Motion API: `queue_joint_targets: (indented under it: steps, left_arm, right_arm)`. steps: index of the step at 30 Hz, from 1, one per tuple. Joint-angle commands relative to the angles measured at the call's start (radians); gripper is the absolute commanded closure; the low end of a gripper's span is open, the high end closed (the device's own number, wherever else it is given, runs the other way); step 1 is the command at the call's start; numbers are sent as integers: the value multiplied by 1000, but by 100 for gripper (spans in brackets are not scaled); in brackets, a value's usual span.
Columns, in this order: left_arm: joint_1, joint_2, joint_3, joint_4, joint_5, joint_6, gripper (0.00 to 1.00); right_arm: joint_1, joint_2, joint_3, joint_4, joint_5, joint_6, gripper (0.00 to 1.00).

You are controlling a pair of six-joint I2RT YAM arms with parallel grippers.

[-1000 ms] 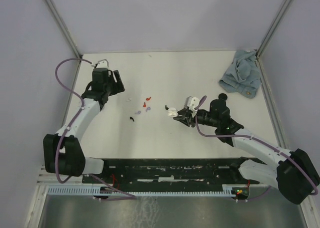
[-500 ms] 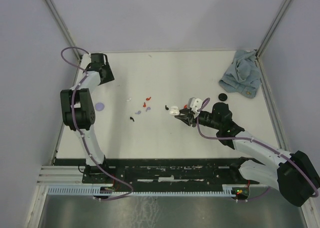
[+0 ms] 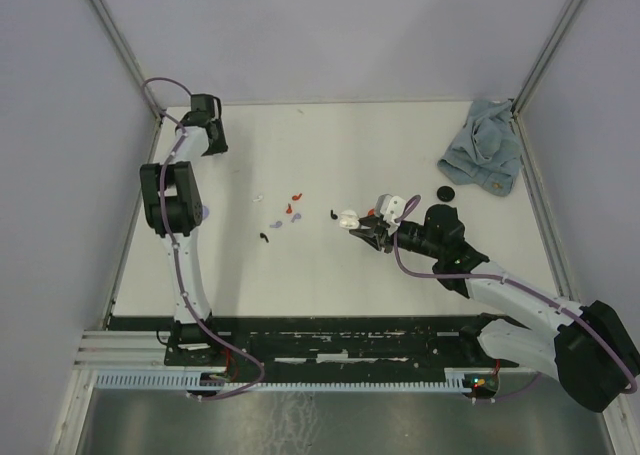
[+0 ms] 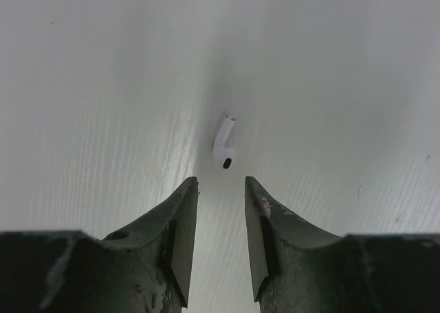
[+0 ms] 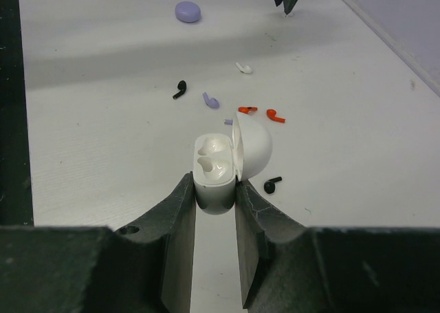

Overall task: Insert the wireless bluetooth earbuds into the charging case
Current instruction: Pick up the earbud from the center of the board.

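Observation:
The white charging case (image 5: 214,167) stands with its lid (image 5: 253,145) swung open and both wells empty; my right gripper (image 5: 214,179) is shut on its body, mid-table in the top view (image 3: 348,218). Loose earbuds lie just beyond it: a white one (image 5: 243,68), two red (image 5: 247,109) (image 5: 276,115), lilac (image 5: 210,100), and black (image 5: 179,89) (image 5: 272,184). In the left wrist view, another white earbud (image 4: 224,148) lies on the table just past my left gripper (image 4: 220,182), whose jaws stand apart with nothing between them. The left arm (image 3: 165,190) is stretched out toward the far left corner.
A lilac disc (image 3: 204,213) lies beside the left arm, also in the right wrist view (image 5: 187,11). A black disc (image 3: 446,194) and a crumpled blue cloth (image 3: 483,153) sit at the far right. Walls close in the table's far corners.
The left arm has reached out toward the far left corner, uncovering the lilac disc, and its jaws have narrowed. The right gripper shifted slightly right with the case, then held still.

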Motion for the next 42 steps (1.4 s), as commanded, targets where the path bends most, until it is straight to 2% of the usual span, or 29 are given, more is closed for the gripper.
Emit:
queue_joint_targets:
  steps: [1, 14, 23, 28, 33, 38, 42]
  left_arm:
    - [10, 55, 81, -19, -15, 81, 61]
    - [15, 121, 131, -18, 4, 124, 73]
    - [16, 70, 96, -9, 85, 184, 85]
    - [9, -79, -39, 30, 185, 206, 87]
    - [-27, -254, -235, 54, 260, 188, 87]
    - [-121, -437, -436, 40, 259, 168, 87]
    - [-237, -560, -579, 3, 238, 158, 87]
  right_arm:
    - [-2, -4, 4, 47, 1, 6, 98]
    - [-3, 7, 9, 45, -7, 7, 98]
    - [-3, 6, 13, 39, -8, 12, 98]
    - [-2, -14, 11, 40, -14, 33, 98]
    - [-1, -43, -2, 31, 2, 54, 98]
    - [-3, -62, -26, 35, 39, 90, 98]
    - [-3, -101, -48, 31, 82, 97, 98]
